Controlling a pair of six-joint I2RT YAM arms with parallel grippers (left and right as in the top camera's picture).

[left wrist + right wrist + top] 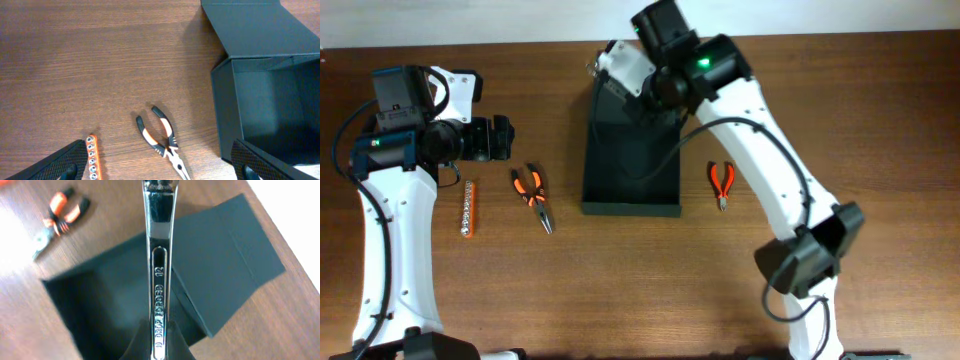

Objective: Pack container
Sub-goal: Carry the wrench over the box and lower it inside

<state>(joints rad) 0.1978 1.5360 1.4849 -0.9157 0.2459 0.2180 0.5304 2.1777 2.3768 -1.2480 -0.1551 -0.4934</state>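
The open container (630,165) sits mid-worktop near the far edge as the right gripper (159,347), jaws pinching a chrome wrench (159,255), hangs over it; the left gripper (502,138) stands spread wide

The container (620,180) sits by the table's (620,290) far edge, a wrench (159,255) above it; pliers (532,192), then a bit holder (468,208), lie toward the left edge, smaller pliers (721,184) toward the right edge
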